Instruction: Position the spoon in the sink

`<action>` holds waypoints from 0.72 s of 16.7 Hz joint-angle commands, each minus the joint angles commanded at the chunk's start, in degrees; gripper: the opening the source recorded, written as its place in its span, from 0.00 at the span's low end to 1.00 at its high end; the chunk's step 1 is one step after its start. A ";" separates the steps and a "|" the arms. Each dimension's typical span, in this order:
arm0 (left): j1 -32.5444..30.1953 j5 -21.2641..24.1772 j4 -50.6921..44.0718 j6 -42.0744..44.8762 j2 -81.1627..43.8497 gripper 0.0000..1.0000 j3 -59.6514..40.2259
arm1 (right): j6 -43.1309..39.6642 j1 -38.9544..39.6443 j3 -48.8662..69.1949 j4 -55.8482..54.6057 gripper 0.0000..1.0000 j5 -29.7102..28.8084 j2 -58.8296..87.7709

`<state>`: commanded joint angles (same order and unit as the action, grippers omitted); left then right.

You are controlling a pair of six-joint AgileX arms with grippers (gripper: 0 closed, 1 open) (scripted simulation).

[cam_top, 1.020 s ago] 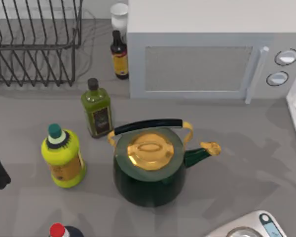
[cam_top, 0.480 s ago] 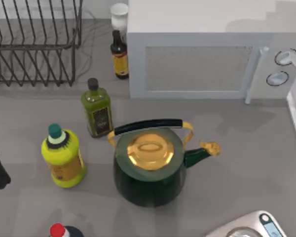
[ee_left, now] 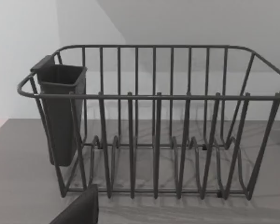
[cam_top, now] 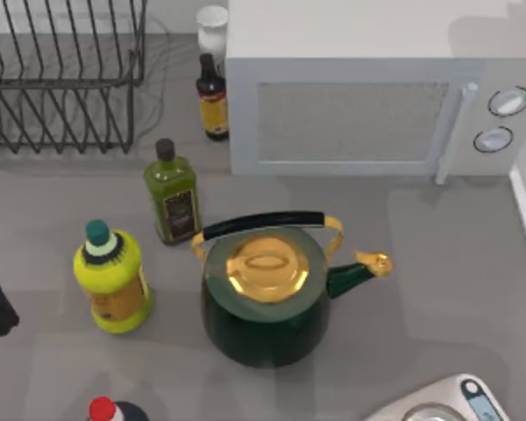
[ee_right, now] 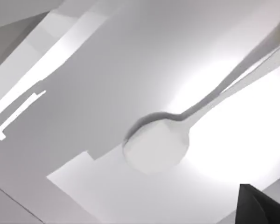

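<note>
Spoon [ee_right: 156, 147] hangs before the right wrist camera, bowl outward.

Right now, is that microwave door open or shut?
Shut. In the top view the microwave door sits flush with the front, its handle beside the two dials.

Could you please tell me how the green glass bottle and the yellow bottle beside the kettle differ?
The green bottle is slim, dark olive, with a black cap; the yellow bottle is rounder, bright yellow-green, with a teal cap. The green one stands nearer the microwave. Both stand upright, labelled, left of the kettle.
</note>
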<state>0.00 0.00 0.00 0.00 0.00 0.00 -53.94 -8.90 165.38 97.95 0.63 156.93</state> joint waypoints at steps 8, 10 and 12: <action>0.00 0.00 0.00 0.00 0.00 1.00 0.00 | 0.06 0.16 -0.22 -0.72 0.00 0.03 -0.36; 0.00 0.00 0.00 0.00 0.00 1.00 0.00 | 0.09 0.16 -3.53 -3.26 0.00 0.04 -1.56; 0.00 0.00 0.00 0.00 0.00 1.00 0.00 | 0.08 0.21 -9.08 -6.76 0.00 0.05 -3.16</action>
<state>0.00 0.00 0.00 0.00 0.00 0.00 -53.87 -8.69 156.31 91.19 0.69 153.77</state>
